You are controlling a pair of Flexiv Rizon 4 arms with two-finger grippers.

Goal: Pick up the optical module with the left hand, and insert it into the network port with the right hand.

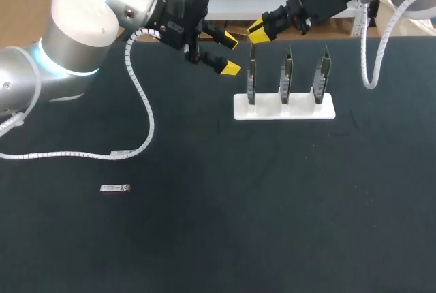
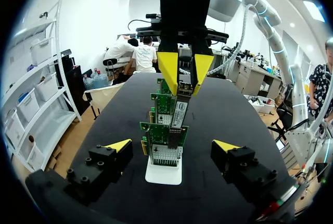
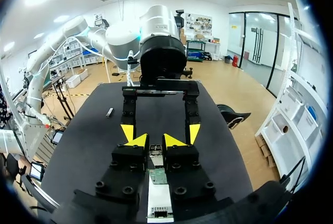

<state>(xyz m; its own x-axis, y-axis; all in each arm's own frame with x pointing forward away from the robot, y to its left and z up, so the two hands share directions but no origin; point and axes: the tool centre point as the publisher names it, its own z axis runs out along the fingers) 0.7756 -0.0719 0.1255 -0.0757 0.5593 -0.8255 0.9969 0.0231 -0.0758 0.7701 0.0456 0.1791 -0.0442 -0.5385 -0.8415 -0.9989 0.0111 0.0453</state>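
The right gripper (image 3: 155, 140) is closed to a narrow gap on a small silver metal optical module (image 2: 178, 110), one yellow-tipped finger on each side of it. The module hangs down from the fingertips at a slight tilt. Its lower end is at the top edge of the first of three green circuit cards (image 1: 287, 75) directly under the gripper; whether it has entered a port there cannot be told. The cards stand upright in a row in a white plastic stand (image 1: 284, 109) beneath the fingers, on the black table (image 1: 272, 204).

Facing the right gripper from the other end of the card row is the left gripper (image 1: 229, 53). Its fingers are spread wide and hold nothing. It hovers above the table, with the end card and the stand just ahead of its fingertips and the held module straight ahead, higher up.

A white spiral cable (image 1: 144, 112) hangs from the left arm and loops through the air well behind the left gripper. Beyond it, far from both grippers, a second silver module (image 1: 114, 188) lies flat on the table.
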